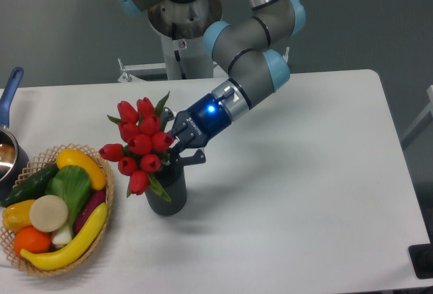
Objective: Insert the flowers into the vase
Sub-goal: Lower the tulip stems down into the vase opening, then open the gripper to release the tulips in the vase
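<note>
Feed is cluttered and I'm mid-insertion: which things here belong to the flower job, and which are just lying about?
Part of the job:
- flowers, red tulips held over the vase mouth
- vase, dark cylinder under them
- gripper, jaws at the stems

Lying about:
- woven basket of vegetables, left of the vase
- pot with a blue handle at the left edge

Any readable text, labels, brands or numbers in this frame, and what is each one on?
No text here can be read.
Gripper body: a short line of white lettering, too small and blurred to read.
Robot base column: a small sticker with a red mark, illegible.
Flowers, vase, basket and table: no markings visible.
</note>
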